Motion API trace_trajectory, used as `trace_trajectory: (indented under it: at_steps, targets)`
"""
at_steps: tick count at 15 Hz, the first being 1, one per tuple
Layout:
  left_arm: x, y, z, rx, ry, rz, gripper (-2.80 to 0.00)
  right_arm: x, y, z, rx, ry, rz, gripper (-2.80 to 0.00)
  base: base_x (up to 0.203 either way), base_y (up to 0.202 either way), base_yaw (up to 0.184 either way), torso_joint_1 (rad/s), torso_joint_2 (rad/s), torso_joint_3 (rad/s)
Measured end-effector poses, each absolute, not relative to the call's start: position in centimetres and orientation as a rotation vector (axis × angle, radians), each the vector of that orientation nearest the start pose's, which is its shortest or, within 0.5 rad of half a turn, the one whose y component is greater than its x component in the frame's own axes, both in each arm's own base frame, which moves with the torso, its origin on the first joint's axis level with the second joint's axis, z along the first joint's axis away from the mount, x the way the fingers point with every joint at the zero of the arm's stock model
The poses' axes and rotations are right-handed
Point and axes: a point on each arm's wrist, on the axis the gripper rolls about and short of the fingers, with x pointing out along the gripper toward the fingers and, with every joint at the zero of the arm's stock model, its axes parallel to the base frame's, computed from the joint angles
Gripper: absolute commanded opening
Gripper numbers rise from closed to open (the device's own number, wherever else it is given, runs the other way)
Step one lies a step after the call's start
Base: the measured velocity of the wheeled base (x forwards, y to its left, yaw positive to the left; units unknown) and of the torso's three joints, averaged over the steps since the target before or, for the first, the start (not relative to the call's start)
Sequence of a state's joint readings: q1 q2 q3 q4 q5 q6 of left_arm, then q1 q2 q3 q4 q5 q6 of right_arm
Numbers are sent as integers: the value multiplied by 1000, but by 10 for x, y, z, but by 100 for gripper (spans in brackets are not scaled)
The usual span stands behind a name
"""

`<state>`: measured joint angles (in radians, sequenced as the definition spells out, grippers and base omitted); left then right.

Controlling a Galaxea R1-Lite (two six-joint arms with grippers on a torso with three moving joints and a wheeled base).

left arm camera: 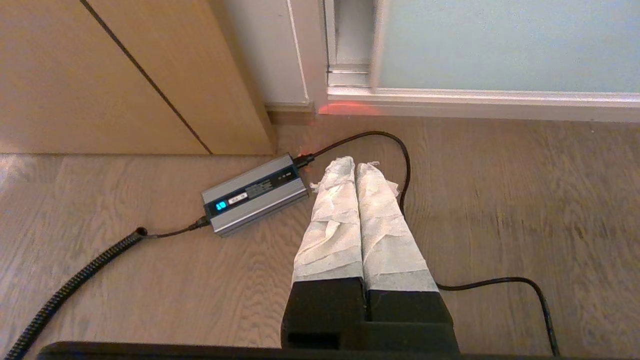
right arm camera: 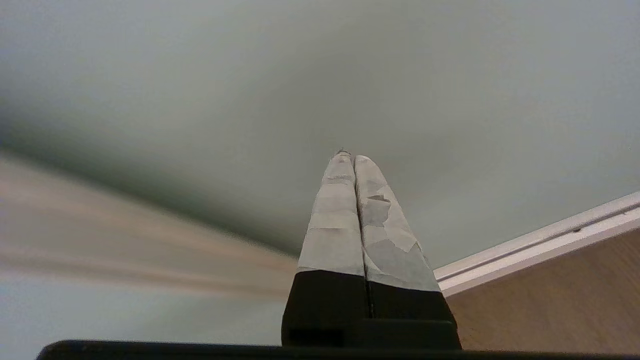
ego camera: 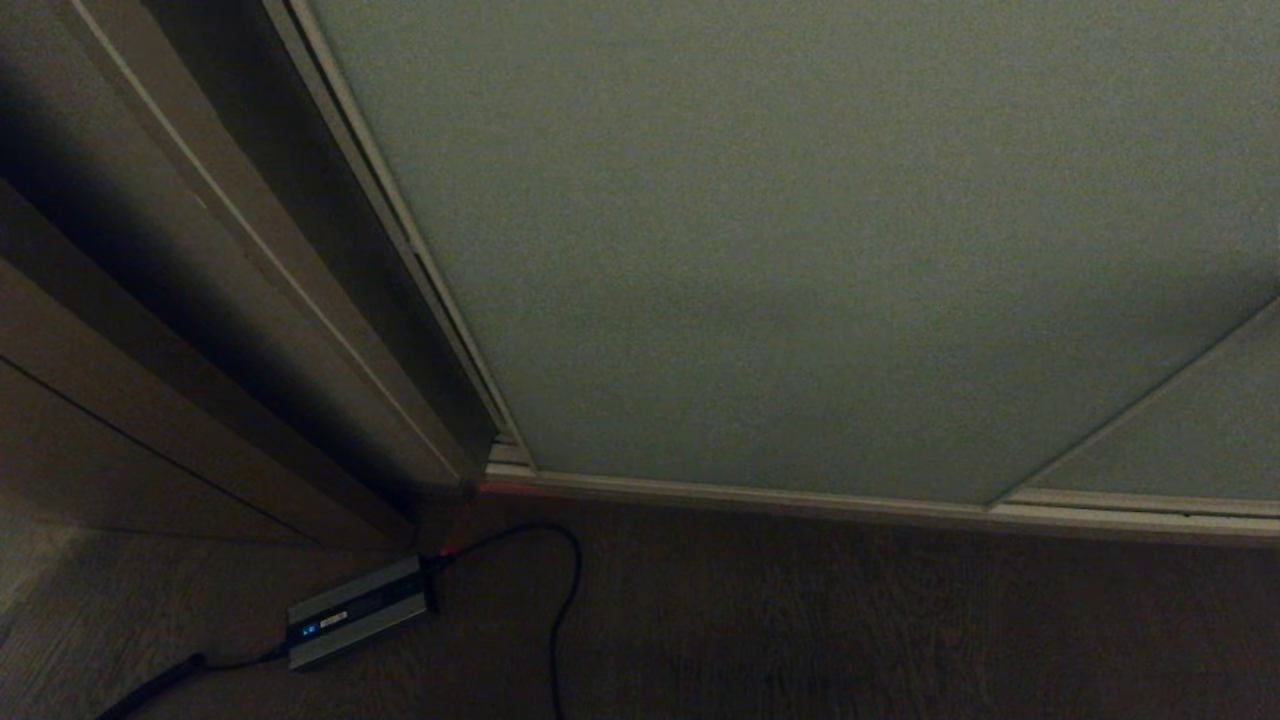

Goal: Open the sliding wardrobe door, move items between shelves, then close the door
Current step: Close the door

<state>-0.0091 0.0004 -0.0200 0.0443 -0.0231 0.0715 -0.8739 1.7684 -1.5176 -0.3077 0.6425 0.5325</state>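
Observation:
The sliding wardrobe door (ego camera: 800, 250) is a pale grey-green panel that fills most of the head view, standing not quite closed, with a narrow gap at its left edge. It also shows behind the fingers in the right wrist view, door (right arm camera: 350, 75). My right gripper (right arm camera: 348, 157) is shut with nothing in it, its taped tips pointing at the panel close by. My left gripper (left arm camera: 356, 163) hangs shut and empty above the wooden floor, near the door's lower left corner (left arm camera: 350, 75). Neither arm shows in the head view. The items and the shelves are hidden.
A grey power adapter (left arm camera: 255, 195) with a blue light lies on the floor (left arm camera: 500, 200), its black cables (left arm camera: 405, 165) curling around it. A brown wood-grain panel (ego camera: 150, 400) stands left of the door. The bottom track (ego camera: 850, 500) runs along the floor.

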Motion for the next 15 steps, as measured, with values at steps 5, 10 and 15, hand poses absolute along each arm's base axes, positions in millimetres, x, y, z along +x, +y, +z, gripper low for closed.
trace_trajectory:
  at_steps: [5,10,15]
  targets:
    - [-24,0,76,71,24,-33,-280,236,-226,332,496,-82,-151,-280,0,0,0,0,0,0]
    - [-24,0,76,72,24,-33,-280,236,-201,332,500,-64,-97,-280,0,0,0,0,0,0]
    - [-24,0,76,71,24,-33,-280,233,-181,330,505,-46,-56,-280,0,0,0,0,0,0]
